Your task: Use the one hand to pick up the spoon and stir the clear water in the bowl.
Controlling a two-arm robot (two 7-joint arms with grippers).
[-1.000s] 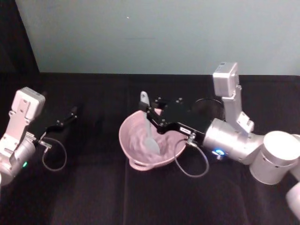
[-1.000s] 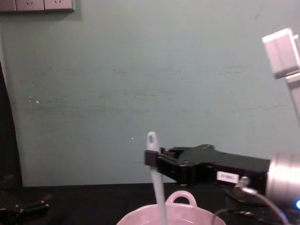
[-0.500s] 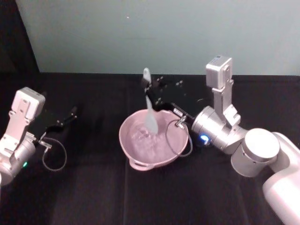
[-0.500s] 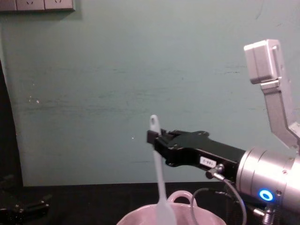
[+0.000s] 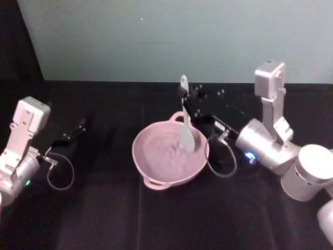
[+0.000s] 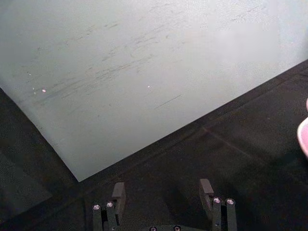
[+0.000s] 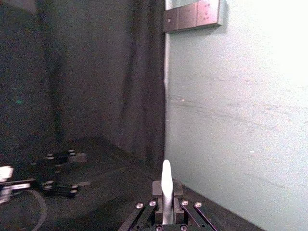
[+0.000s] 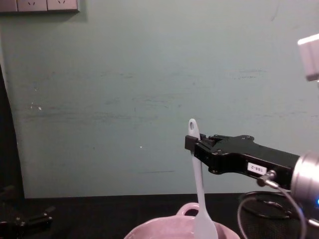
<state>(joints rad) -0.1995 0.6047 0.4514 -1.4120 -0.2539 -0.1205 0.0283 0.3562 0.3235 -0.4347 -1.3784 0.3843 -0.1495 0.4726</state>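
Observation:
The pale pink bowl (image 5: 151, 166) sits mid-table, with faint ripples of clear water (image 5: 165, 154) inside. My right gripper (image 5: 186, 96) reaches in from the right above the bowl's far rim, shut on the upper handle of the white spoon (image 5: 184, 121). The spoon hangs almost upright, its flat head down inside the bowl's far right part. In the chest view the spoon (image 8: 199, 191) drops from the right gripper (image 8: 192, 144) in front of the bowl's far rim. In the right wrist view the handle end (image 7: 166, 179) sticks up between the shut fingers. My left gripper (image 5: 78, 127) rests open at the far left.
A black cloth (image 5: 104, 219) covers the table, and a pale green wall (image 5: 156, 36) stands close behind it. The right arm's cable (image 5: 221, 156) loops beside the bowl's right rim. A dark mesh object (image 8: 279, 226) shows low on the right in the chest view.
The right gripper has swept the spoon from the bowl's middle-left round to its far right side, and the wrist has swung right. The left arm has not moved.

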